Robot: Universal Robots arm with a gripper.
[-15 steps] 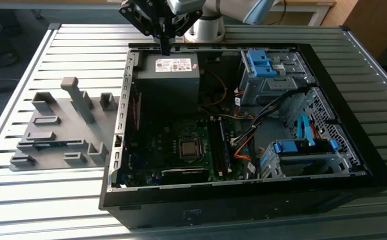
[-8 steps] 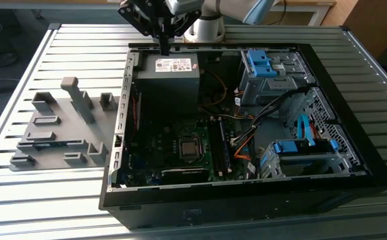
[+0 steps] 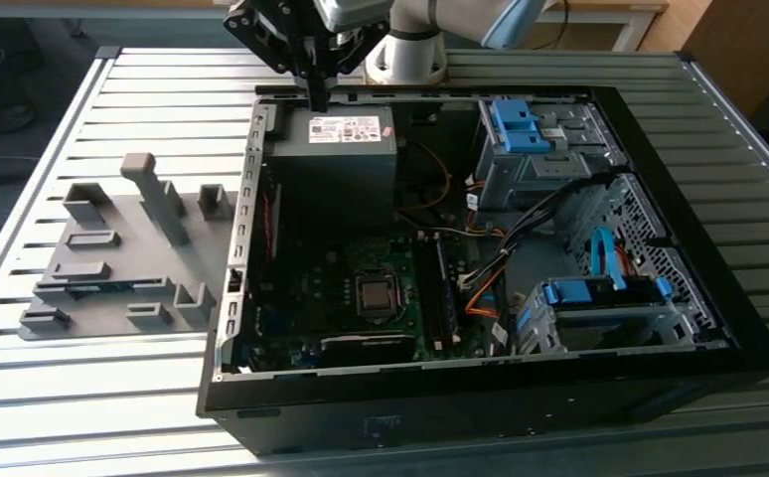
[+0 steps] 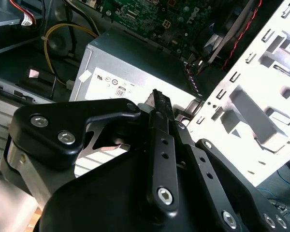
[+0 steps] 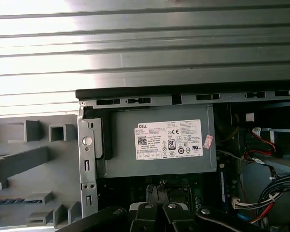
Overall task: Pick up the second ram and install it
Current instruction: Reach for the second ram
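Gripper (image 3: pixel 317 103), you see, hangs fingers together over the power supply (image 3: pixel 342 151); second ram (image 3: pixel 99 287) lies in grey holder (image 3: pixel 133 260) at the exterior view's left.

The gripper (image 5: pixel 159 189) is cut off by the first wrist view's edge.

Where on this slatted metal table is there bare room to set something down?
The slatted metal table is bare on the exterior view's left, nearer than the grey plastic holder blocks, and again beyond them. The open black computer case is crowded with cables and blue drive cages; the black gripper hangs over its grey power supply.
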